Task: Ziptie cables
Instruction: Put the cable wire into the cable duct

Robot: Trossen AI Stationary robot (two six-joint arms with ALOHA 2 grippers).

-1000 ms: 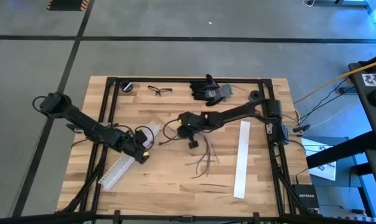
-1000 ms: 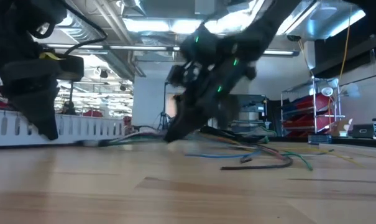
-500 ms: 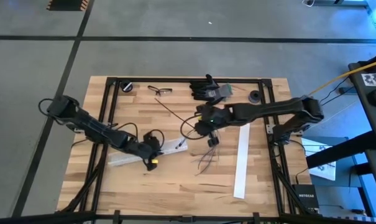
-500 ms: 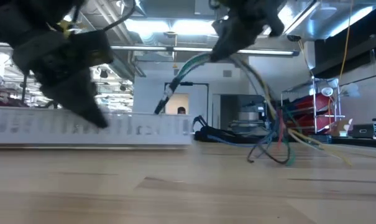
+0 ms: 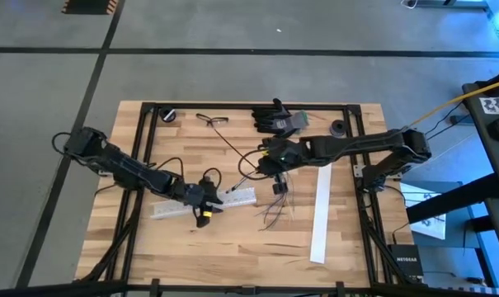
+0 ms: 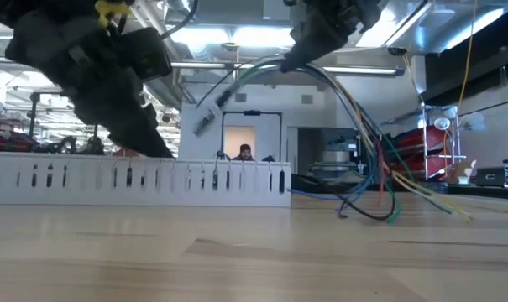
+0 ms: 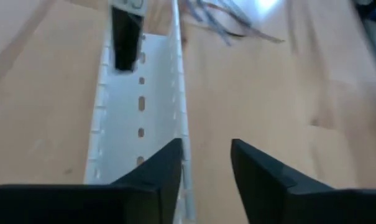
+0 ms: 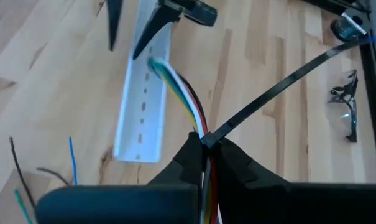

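The cables are a bundle of thin coloured wires bound by a black ziptie, whose long tail sticks out sideways. My right gripper is shut on the bundle, high over the table's middle. The loose ends droop to the wood; the joined end juts out in the air. A white slotted duct lies on the table. My left gripper stands open partway along the duct, one finger over its side wall. My left gripper has one finger over the duct's side wall, and the other stands off over bare wood; I cannot tell whether it touches. My right gripper pinches the bundle at the ziptie's loop between its two fingers, slanting down from the table's right. The bundle is lifted, and the wires arch over and hang below it, with only the loose ends on the table.
A long flat white strip lies right of the cables. Black gloves, safety glasses and two small black round parts sit along the far edge. A person shows far off in the room.
My right gripper has risen and gone toward the table's far right, lifting the bundle off the wood so that it hangs, ends trailing. My left gripper has gone toward the table's right and turned, swinging the duct from a steep slant to lie nearly across the table.
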